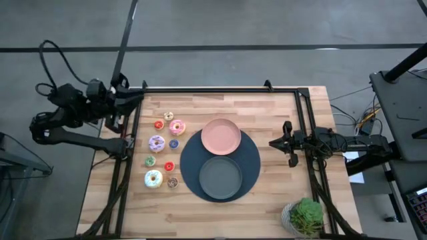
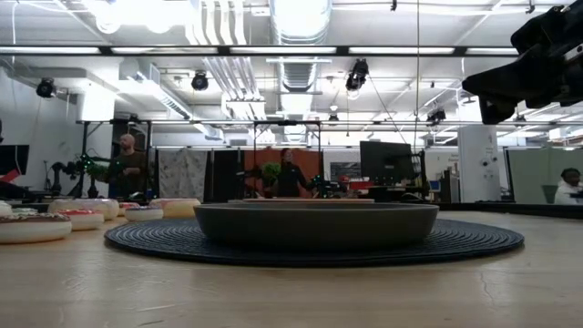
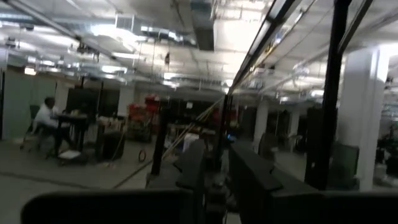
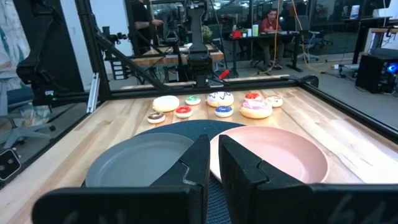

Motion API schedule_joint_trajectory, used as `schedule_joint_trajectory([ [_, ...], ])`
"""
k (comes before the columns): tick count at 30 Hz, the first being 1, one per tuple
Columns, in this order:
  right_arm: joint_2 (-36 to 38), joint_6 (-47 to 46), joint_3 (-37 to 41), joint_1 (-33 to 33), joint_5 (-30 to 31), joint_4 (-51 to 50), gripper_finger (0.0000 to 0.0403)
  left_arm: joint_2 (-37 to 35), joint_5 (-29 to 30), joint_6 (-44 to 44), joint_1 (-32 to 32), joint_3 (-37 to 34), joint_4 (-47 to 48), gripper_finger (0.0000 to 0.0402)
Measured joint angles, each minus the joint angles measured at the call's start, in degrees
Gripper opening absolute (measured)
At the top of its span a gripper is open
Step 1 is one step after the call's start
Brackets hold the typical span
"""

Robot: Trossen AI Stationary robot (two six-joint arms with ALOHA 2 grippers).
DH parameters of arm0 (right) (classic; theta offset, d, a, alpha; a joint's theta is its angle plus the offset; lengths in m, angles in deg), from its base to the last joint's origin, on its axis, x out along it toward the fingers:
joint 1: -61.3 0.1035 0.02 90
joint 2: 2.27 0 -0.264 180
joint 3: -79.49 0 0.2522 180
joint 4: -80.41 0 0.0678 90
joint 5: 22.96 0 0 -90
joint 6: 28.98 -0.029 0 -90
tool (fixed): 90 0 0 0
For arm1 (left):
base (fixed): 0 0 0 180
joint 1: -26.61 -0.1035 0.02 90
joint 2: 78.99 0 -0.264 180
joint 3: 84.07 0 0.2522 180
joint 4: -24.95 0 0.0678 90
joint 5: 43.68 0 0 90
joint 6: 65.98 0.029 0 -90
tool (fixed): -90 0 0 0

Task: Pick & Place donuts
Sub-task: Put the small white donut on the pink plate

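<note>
Donuts beyond right end effector

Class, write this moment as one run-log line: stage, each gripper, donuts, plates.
stage: not begun | left gripper: table's left edge, holds nothing | right gripper: right of plates, shut, holds nothing | donuts: on table | pink plate, grey plate: bare

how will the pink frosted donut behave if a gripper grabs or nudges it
The pink frosted donut is a small ring lying flat on the wooden table, so it probably slides rather than rolls when nudged. It looks like a light toy, likely easy to lift. Its rounded, glossy-looking top may slip between narrow fingers.
</note>
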Motion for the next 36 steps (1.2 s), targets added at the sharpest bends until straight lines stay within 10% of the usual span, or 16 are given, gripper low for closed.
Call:
schedule_joint_trajectory([
  [16, 0.0, 0.0, 0.0, 0.0, 0.0, 0.0, 0.0029, 6.7, 2.4, 1.6, 0.0, 10.7, 17.7, 0.0171],
  [36, 0.0, 0.0, 0.0, 0.0, 0.0, 0.0, 0.0029, 12.4, 2.1, 4.7, 0.0, 10.3, 18.7, 0.0177],
])
